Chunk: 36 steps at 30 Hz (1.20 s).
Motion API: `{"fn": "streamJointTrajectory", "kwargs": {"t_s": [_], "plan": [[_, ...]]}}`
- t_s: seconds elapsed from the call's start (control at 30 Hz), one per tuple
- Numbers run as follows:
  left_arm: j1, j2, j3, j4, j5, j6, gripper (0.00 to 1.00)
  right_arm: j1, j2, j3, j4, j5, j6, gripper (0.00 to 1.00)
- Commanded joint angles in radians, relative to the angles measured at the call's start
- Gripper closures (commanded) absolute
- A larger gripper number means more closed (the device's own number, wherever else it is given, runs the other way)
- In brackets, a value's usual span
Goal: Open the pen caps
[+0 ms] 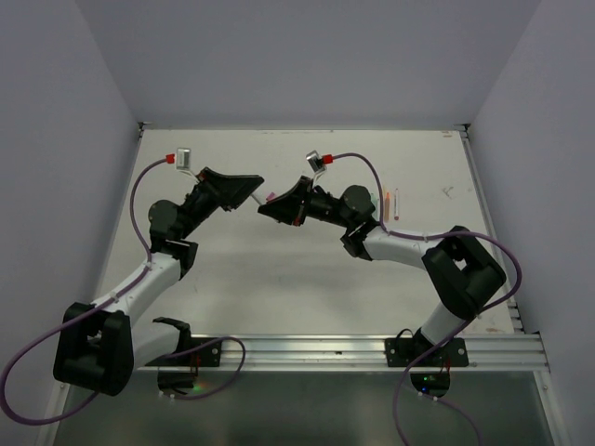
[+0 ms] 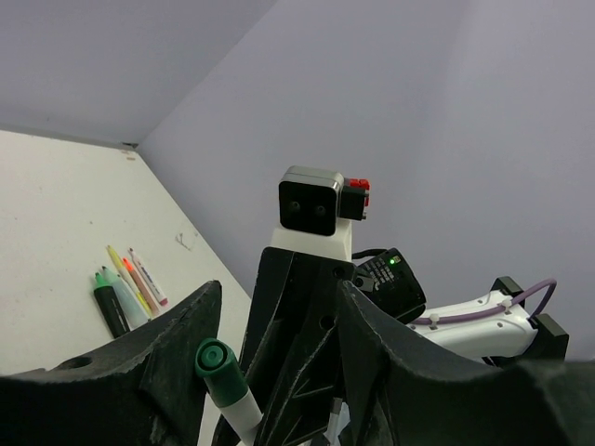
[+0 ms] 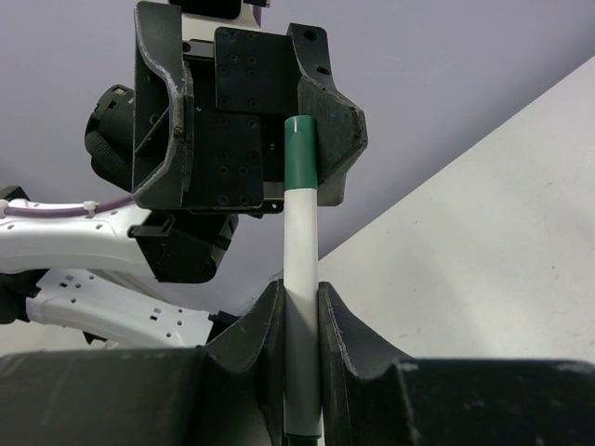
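Note:
A white pen (image 3: 300, 251) stands clamped between the fingers of my right gripper (image 3: 299, 290), which is shut on its body. Its dark green pen cap (image 3: 299, 153) points away into my left gripper (image 3: 242, 102). In the left wrist view the same cap (image 2: 216, 358) sits between the fingers of my left gripper (image 2: 279, 290), close to the left finger (image 2: 149, 362), with a wide gap to the other one. The jaws stand open around it. From above, the left gripper (image 1: 253, 183) and right gripper (image 1: 270, 209) meet tip to tip over the middle of the table.
Several other pens (image 2: 128, 283) lie side by side on the white table (image 2: 56, 214): a black one with a green cap, pale green, yellow and pink-orange. From above they show at the right (image 1: 390, 203). Grey walls close in the table on three sides.

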Motion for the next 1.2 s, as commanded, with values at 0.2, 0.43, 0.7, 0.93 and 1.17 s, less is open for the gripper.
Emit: {"fn": "streamJointTrajectory", "kwargs": {"t_s": [0.2, 0.43, 0.7, 0.93, 1.17], "plan": [[-0.004, 0.008, 0.024, 0.064, -0.004, -0.004, 0.49, 0.01, 0.022, 0.003, 0.035, -0.04, 0.018, 1.0], [-0.004, 0.011, 0.025, 0.066, -0.002, -0.004, 0.59, 0.011, 0.022, 0.001, 0.04, -0.034, 0.02, 1.0], [-0.006, 0.01, 0.027, 0.043, 0.007, 0.028, 0.91, 0.009, 0.019, 0.0, 0.032, -0.033, 0.009, 1.0], [-0.006, -0.019, 0.056, -0.08, 0.021, 0.125, 1.0, 0.01, -0.047, 0.001, -0.153, -0.017, -0.118, 0.64], [-0.006, -0.044, 0.1, -0.253, 0.015, 0.211, 1.0, 0.014, -0.168, 0.044, -0.498, 0.105, -0.349, 0.28]]}}
